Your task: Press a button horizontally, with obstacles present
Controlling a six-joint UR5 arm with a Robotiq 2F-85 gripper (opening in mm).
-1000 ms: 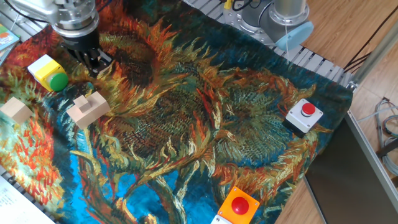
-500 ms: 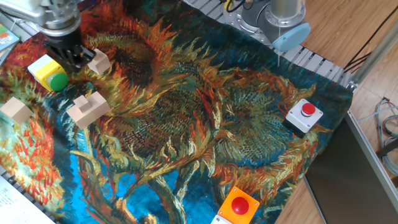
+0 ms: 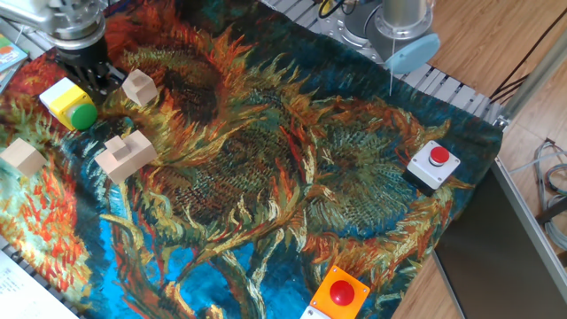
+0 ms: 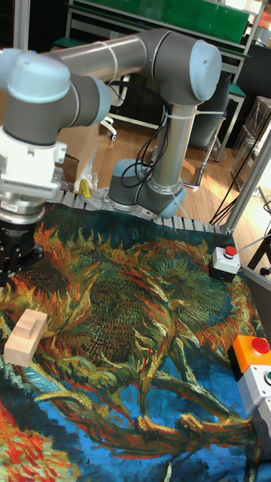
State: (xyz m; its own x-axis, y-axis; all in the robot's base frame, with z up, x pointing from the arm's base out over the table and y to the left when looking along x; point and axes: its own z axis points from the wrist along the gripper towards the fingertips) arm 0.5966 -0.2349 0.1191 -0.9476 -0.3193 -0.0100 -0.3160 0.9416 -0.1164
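Note:
The button point(image 3: 83, 115) is round and green, facing sideways from a small yellow box point(image 3: 62, 97) with a white end, at the far left of the cloth. My gripper point(image 3: 94, 80) hangs just behind and right of the box, its dark fingertips well above the cloth; no gap or contact between them shows. The obstacles are pale wood: a small cube point(image 3: 139, 88) right of the gripper, a notched block point(image 3: 126, 154) in front of the button, and another cube point(image 3: 24, 158) at the left edge. The tall fixed view shows the gripper point(image 4: 10, 273) and notched block point(image 4: 25, 336); the button is outside it.
A red button in a white-grey housing point(image 3: 434, 165) sits at the right edge of the cloth, and a red button in an orange housing point(image 3: 339, 295) at the front edge. The arm's base point(image 3: 399, 27) stands beyond the table's back edge.
The gripper has moved left along the back of the cloth, from over the small cube to behind the yellow box. The cube it hid now shows to its right.

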